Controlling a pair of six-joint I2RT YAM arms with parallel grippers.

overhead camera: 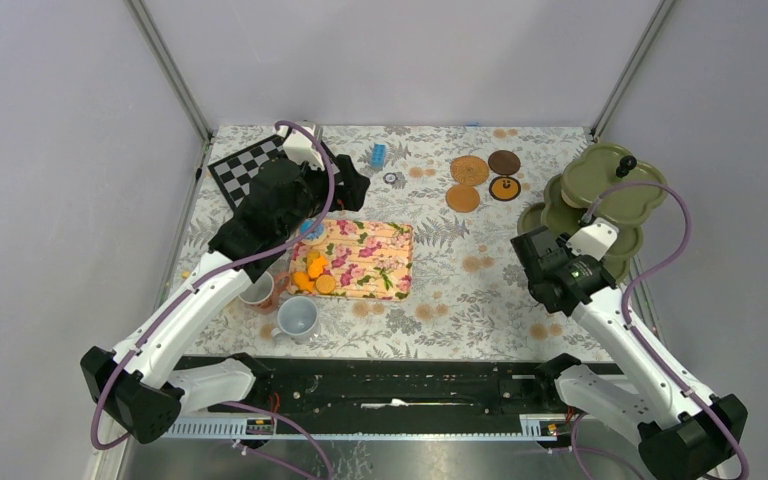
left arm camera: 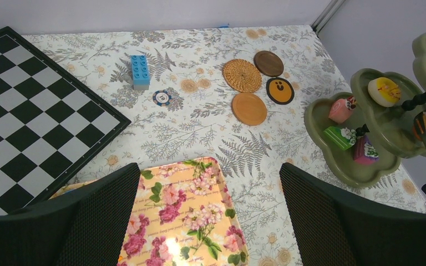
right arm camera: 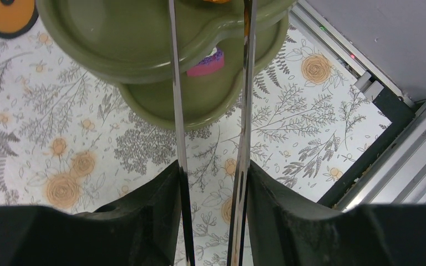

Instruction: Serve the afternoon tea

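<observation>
1. Arm bases sit at the near edge of the surface (overhead camera: pixel 460 290), the left arm reaching far-left and the right arm reaching right.
2. Grey-blue mug (overhead camera: pixel 298 318) stands upright on the surface left of centre, nearest the bases. Cream mug (overhead camera: pixel 258 291) is just beyond it to the left, partly under the left arm.
3. Orange pastries (overhead camera: pixel 313 274) are clustered on the near-left corner of the floral mat (overhead camera: pixel 372 258).
4. Left gripper (left arm camera: pixel 208 221) hovers over the mat's far-left end. Its fingers (left arm camera: pixel 83 221) are released and spread wide, with nothing between them.
5. Right gripper (right arm camera: pixel 213 177) has its fingers (right arm camera: pixel 144 213) clenched on the metal tongs (right arm camera: pixel 176 111). The two blades are apart and run forward toward the green tiered stand (right arm camera: pixel 144 61).
6. Stand contents, seen from the left wrist:
   - The lower tier holds a pink cake (left arm camera: pixel 341 110), a green cake (left arm camera: pixel 338 137) and a magenta cake (left arm camera: pixel 364 152).
   - A yellow-topped cake (left arm camera: pixel 384 91) sits on the tier above.
7. Four round coasters (left arm camera: pixel 249 108) are grouped at far centre, well apart from the mugs. None has a mug on it.
8. Far left holds a chessboard (left arm camera: pixel 28 116), with a blue brick (left arm camera: pixel 140 71) and a small chip (left arm camera: pixel 161 97) just beside it.
</observation>
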